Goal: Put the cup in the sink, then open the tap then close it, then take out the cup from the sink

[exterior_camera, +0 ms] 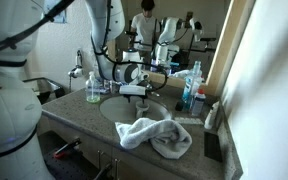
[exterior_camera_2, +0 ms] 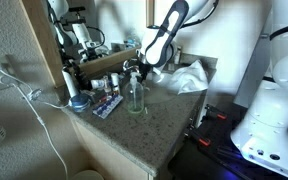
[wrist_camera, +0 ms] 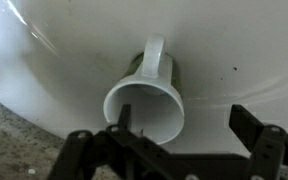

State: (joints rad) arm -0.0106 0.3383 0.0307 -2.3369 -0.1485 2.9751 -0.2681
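Observation:
A white cup [wrist_camera: 147, 100] stands upright in the white sink [wrist_camera: 234, 50], its handle over the drain and its open mouth facing my camera. My gripper [wrist_camera: 184, 125] is open just above it: one finger is at the cup's rim, the other over bare basin, and neither is closed on it. In both exterior views the gripper [exterior_camera: 134, 88] [exterior_camera_2: 134, 66] hangs low over the sink [exterior_camera: 112, 108]. The cup is visible in the first of those views. I cannot make out the tap.
A crumpled white-grey towel [exterior_camera: 156, 136] [exterior_camera_2: 186, 75] lies on the stone counter beside the sink. A soap bottle [exterior_camera: 93, 88] [exterior_camera_2: 135, 96] stands at the rim. Blue bottles [exterior_camera: 190, 90] and small items [exterior_camera_2: 104, 104] crowd the mirror side.

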